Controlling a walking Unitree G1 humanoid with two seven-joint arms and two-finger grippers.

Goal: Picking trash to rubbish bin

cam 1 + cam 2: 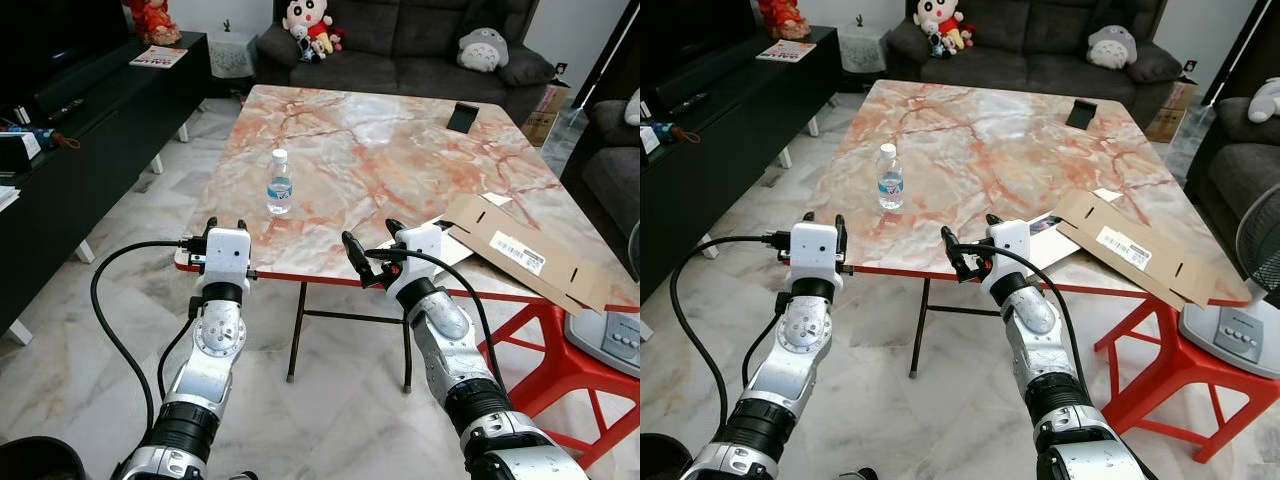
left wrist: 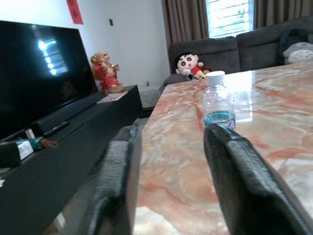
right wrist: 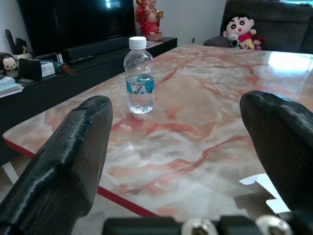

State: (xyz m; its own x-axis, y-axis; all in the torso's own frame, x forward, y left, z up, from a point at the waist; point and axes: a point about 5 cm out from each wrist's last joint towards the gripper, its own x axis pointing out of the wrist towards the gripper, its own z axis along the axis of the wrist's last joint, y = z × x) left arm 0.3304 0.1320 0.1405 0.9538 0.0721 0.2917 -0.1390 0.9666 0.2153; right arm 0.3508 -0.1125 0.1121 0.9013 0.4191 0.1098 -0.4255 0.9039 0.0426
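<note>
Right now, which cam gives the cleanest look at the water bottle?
Right wrist view: the water bottle stands whole and upright between the open right hand fingers, label clear. In the left wrist view one finger hides its base. Both eye views show it small, from above, on the table.

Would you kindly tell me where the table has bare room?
The marble table is bare between the water bottle and the black phone. It is crowded at its near right corner, where the flattened cardboard overhangs papers.

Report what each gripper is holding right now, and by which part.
Nothing is held. The left gripper and right gripper are both open at the table's near edge, short of the water bottle, which stands upright and untouched.
</note>
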